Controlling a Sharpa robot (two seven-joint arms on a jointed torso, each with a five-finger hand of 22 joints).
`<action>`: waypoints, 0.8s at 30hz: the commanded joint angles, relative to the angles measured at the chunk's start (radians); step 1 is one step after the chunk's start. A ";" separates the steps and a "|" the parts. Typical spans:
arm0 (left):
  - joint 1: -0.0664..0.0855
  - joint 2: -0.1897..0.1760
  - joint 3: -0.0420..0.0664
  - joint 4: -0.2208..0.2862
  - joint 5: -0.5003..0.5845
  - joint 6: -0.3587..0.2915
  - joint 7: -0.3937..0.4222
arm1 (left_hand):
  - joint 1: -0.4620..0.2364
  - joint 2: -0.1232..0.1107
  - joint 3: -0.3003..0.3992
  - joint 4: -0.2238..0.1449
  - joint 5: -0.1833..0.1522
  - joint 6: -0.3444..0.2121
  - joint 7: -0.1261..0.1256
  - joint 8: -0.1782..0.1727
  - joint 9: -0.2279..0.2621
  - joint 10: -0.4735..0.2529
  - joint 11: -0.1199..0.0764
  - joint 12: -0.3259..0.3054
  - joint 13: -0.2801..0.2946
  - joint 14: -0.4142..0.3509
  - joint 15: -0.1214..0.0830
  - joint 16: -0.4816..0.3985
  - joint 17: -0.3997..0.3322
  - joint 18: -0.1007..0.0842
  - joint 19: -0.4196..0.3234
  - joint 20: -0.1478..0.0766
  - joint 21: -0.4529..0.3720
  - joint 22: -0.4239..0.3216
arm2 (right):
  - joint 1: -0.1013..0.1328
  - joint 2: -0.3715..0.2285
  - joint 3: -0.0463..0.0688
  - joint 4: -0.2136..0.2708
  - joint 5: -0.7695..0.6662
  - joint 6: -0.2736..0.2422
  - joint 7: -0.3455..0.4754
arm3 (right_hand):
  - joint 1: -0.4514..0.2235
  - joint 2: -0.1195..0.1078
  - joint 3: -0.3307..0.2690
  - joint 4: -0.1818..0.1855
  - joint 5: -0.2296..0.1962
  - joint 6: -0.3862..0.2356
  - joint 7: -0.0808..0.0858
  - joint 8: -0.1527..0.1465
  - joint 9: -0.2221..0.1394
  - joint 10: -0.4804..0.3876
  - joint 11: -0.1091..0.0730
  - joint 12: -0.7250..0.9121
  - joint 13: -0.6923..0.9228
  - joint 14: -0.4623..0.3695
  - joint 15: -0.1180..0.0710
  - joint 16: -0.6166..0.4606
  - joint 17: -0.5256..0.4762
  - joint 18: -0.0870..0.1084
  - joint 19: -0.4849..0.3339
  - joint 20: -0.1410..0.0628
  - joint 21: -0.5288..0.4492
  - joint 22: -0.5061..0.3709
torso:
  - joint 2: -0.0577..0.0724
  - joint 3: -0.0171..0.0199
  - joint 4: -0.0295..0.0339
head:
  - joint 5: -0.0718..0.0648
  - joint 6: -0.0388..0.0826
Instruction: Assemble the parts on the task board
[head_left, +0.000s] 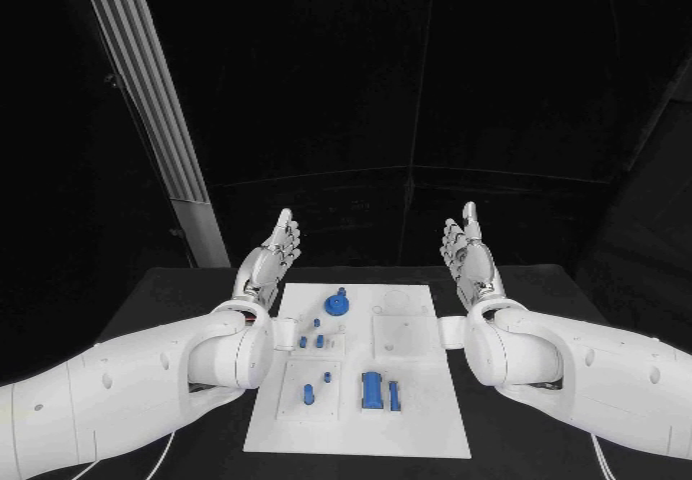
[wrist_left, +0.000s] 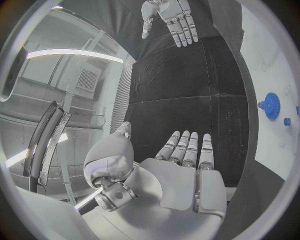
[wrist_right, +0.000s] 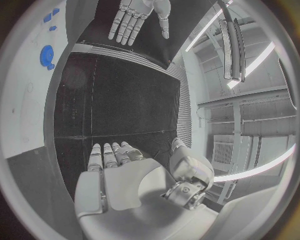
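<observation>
- Your left hand (head_left: 270, 258), left of centre: fingers spread, holding nothing.
- Your right hand (head_left: 469, 255), right of centre: same.
- Task board (head_left: 418, 420) lower centre, blue parts (head_left: 372, 389) on it.

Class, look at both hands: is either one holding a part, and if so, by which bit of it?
Nothing is held. The left hand and right hand are both open beside the board, fingers straight, and the blue parts, such as the gear, lie on it.
</observation>
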 joint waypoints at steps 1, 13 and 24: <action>-0.004 -0.003 0.006 0.013 -0.009 -0.103 -0.040 | -0.134 -0.001 0.038 -0.100 -0.042 -0.067 -0.041 -0.038 -0.002 -0.057 -0.056 -0.062 -0.002 -0.079 -0.036 -0.092 -0.002 -0.021 -0.048 -0.089 -0.007 -0.077 | 0.002 0.001 0.001 0.000 0.028 -0.025 -0.008 | -0.005 0.000 0.000 -0.004 -0.003 -0.003 0.000 -0.003 -0.001 -0.005 0.000 -0.004 -0.001 -0.004 0.000 -0.003 -0.001 -0.007 0.000 -0.005 -0.003 -0.001 | -0.011 0.0030 -0.0025 | 0.003 0.005; -0.004 -0.003 0.006 0.013 -0.009 -0.104 -0.040 | -0.247 -0.001 0.038 -0.100 -0.133 -0.122 -0.041 -0.120 -0.002 -0.101 -0.056 -0.113 -0.002 -0.079 -0.036 -0.169 -0.002 -0.021 -0.148 -0.089 -0.007 -0.142 | 0.002 0.001 0.001 0.000 0.028 -0.025 -0.008 | -0.005 0.000 0.000 -0.004 -0.003 -0.003 0.000 -0.003 -0.001 -0.005 0.000 -0.004 -0.001 -0.004 0.000 -0.003 -0.001 -0.007 0.000 -0.005 -0.003 -0.001 | -0.011 0.0030 -0.0025 | 0.003 0.005; -0.004 -0.003 0.006 0.013 -0.009 -0.104 -0.040 | -0.310 -0.001 0.038 -0.100 -0.133 -0.211 -0.041 -0.120 -0.002 -0.179 -0.056 -0.193 -0.002 -0.079 -0.036 -0.212 -0.002 -0.021 -0.148 -0.089 -0.007 -0.243 | 0.002 0.001 0.001 0.000 0.028 -0.025 -0.008 | -0.005 0.000 0.000 -0.004 -0.003 -0.003 0.000 -0.003 -0.001 -0.005 0.000 -0.004 -0.001 -0.004 0.000 -0.003 -0.001 -0.007 0.000 -0.005 -0.003 -0.001 | -0.011 0.0030 -0.0025 | 0.003 0.005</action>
